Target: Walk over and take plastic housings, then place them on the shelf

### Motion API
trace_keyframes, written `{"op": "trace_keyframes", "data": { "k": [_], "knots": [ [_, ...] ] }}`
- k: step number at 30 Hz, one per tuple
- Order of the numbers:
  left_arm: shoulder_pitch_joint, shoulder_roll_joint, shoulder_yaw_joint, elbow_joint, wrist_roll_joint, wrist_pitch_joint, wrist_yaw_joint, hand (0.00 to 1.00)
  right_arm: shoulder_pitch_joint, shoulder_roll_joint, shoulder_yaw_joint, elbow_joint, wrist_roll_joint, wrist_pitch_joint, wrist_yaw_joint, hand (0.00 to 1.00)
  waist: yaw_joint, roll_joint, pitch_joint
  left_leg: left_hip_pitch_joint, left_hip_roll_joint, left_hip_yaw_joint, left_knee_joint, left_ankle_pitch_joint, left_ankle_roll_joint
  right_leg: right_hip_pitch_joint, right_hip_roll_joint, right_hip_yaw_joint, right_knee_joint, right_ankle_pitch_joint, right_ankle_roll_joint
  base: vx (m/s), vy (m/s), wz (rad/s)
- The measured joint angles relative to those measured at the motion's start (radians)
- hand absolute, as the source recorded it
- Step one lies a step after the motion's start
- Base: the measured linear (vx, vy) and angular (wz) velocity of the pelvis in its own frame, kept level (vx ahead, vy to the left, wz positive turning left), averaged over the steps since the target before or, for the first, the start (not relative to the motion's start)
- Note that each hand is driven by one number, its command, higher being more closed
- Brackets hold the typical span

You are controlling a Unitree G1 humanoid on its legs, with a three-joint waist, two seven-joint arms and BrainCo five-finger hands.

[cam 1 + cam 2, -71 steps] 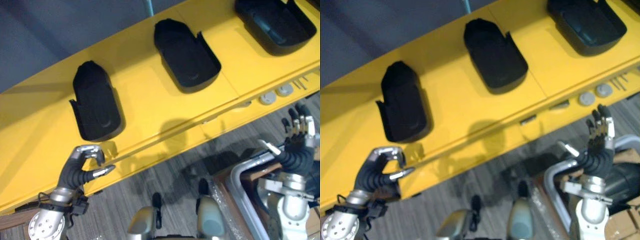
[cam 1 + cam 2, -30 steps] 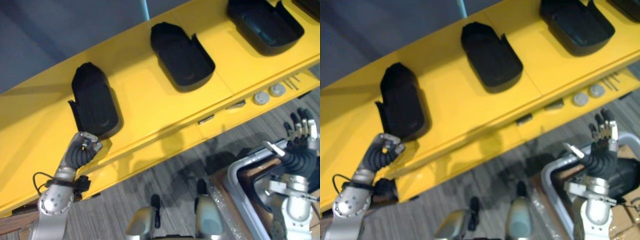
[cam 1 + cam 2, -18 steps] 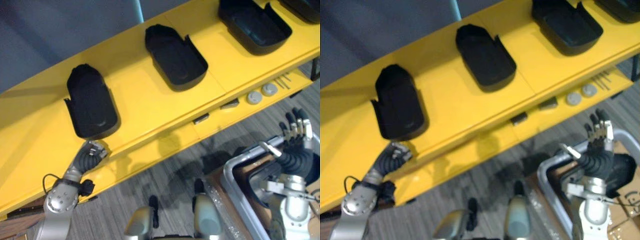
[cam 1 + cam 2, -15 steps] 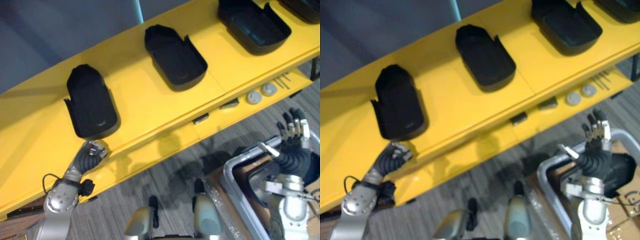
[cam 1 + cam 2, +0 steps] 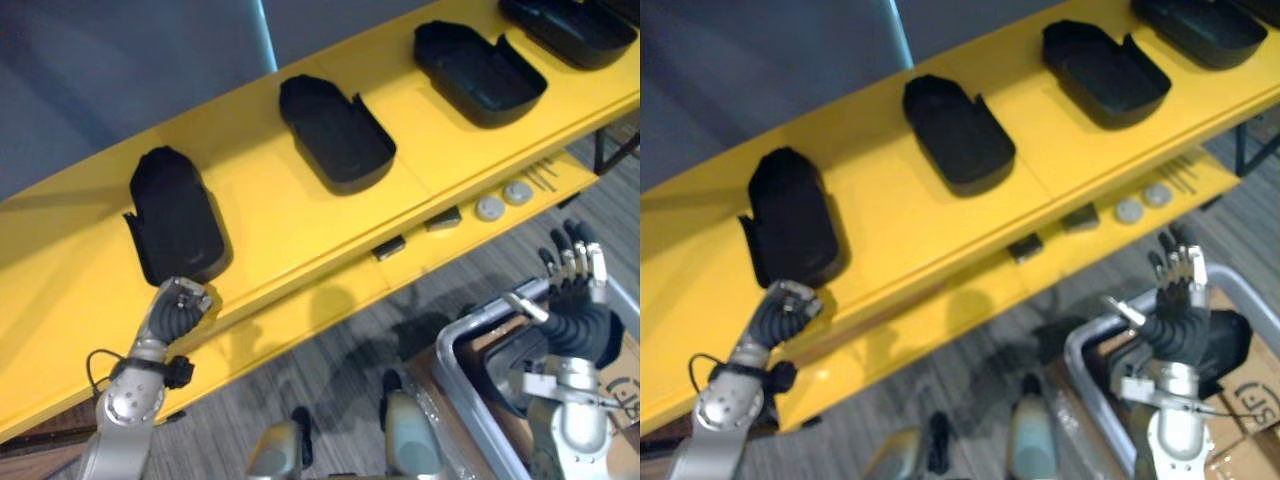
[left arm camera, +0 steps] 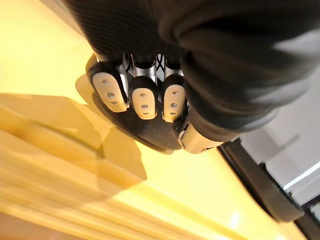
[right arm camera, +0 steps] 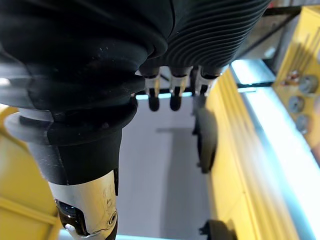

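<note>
Several black plastic housings lie in a row on the yellow shelf (image 5: pixel 280 215): the leftmost housing (image 5: pixel 175 220), a second one (image 5: pixel 335 132), a third (image 5: pixel 478 72) and one more at the far right. My left hand (image 5: pixel 178 305) is curled into a fist with nothing in it, at the shelf's front edge just in front of the leftmost housing. In the left wrist view its fingers (image 6: pixel 141 96) fold into the palm above the yellow surface. My right hand (image 5: pixel 575 290) is held upright and open, low on the right, away from the shelf.
A lower yellow ledge carries two grey discs (image 5: pixel 503 201) and small dark blocks (image 5: pixel 388 247). A grey metal-framed cart (image 5: pixel 470 340) stands under my right hand, next to a cardboard box (image 5: pixel 1250 400). A blue-grey wall (image 5: pixel 120 70) backs the shelf.
The camera has moved, so the shelf sits further left in the picture. My left hand, half open at first, has curled into a fist and moved down a little at the shelf's edge. The right hand stays open.
</note>
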Motion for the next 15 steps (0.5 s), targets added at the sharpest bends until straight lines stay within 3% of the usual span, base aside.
{"op": "trace_keyframes", "data": {
  "k": [4,15],
  "knots": [
    [-0.009,-0.023,-0.011,0.043,0.025,0.028,0.028,1.00,0.021,0.000,0.019,-0.014,0.000,-0.002,-0.001,0.00,0.001,0.000,-0.025,-0.013,0.005,0.003,0.028,-0.014,0.001,0.000,0.001,0.002,0.007,-0.001,0.000,0.00,0.005,-0.02],
    [-0.008,-0.055,-0.036,0.111,0.024,0.047,0.065,1.00,0.044,0.003,0.060,-0.038,-0.002,-0.003,-0.001,0.00,0.019,-0.006,-0.053,-0.018,0.018,0.013,0.078,-0.042,-0.001,0.001,0.012,0.011,0.032,-0.009,-0.001,0.00,0.003,-0.03]
  ]
}}
